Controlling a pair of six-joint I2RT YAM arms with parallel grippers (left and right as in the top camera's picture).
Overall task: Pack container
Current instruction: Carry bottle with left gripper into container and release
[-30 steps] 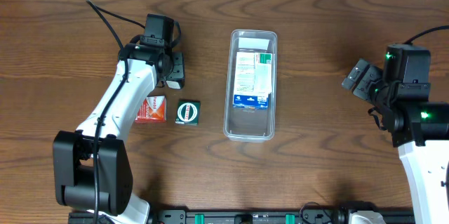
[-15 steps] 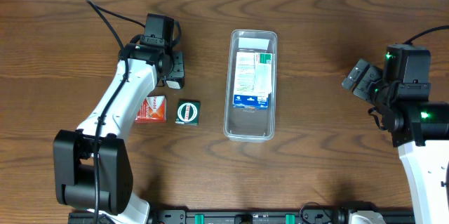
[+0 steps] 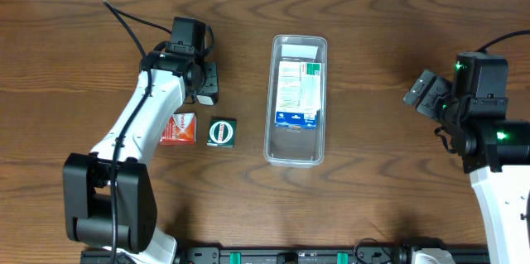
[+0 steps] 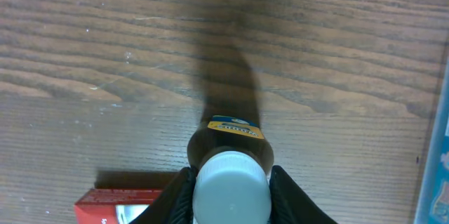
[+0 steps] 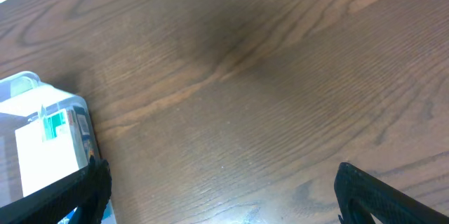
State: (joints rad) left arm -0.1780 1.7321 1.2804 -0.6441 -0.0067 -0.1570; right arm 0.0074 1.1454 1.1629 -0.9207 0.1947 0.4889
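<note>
Up front, small red cardboard box (image 3: 178,129) and green box (image 3: 222,132) lie side by side. Beyond, left gripper (image 3: 207,84) clamps dark white-capped bottle (image 4: 228,134). Mid-table, long clear plastic tub (image 3: 294,146) holds printed carton (image 3: 298,90); right gripper (image 3: 424,92) spread wide, well apart.

Dark brown wood-grain counter (image 3: 373,206) fills frame. Clear rectangular container (image 3: 295,146) at centre, long axis running top to bottom. Left of it, apart: small green box (image 3: 222,132), flat on counter. Just beside that, further left: red box (image 3: 178,128), flat, narrow gap between the two. Above boxes: amber bottle (image 4: 230,182), white cap, upright between fingers of left tool (image 4: 231,197); cannot tell whether its base touches counter.
</note>
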